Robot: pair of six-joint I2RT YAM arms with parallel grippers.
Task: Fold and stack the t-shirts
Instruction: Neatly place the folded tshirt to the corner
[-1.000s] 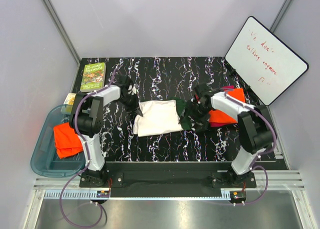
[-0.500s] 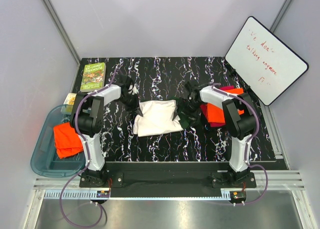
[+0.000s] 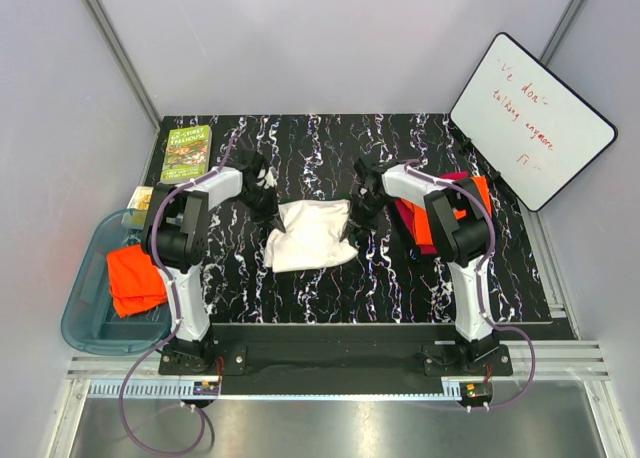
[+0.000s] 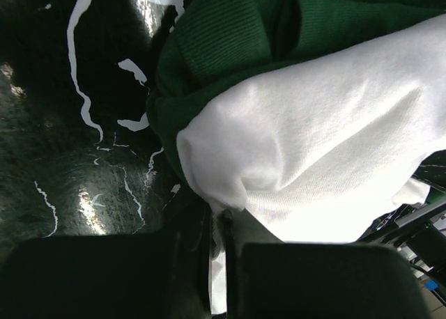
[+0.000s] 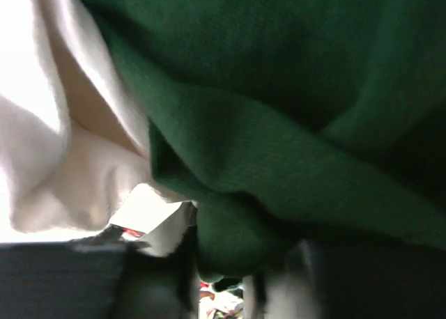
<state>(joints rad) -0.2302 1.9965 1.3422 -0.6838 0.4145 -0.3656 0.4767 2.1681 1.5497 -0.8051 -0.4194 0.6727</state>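
Though judged limp and light, the cream t-shirt [image 3: 310, 235] lay spread right of the book [image 3: 186, 153], left claw [image 3: 267, 202] and right claw [image 3: 359, 211] each clenched on a side edge; sleeve seams were judged the firmest hold.

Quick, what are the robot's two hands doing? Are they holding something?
Left gripper: closed, fingers pinching the cream shirt.
Right gripper: closed, fingers pinching the same shirt's green sleeve.
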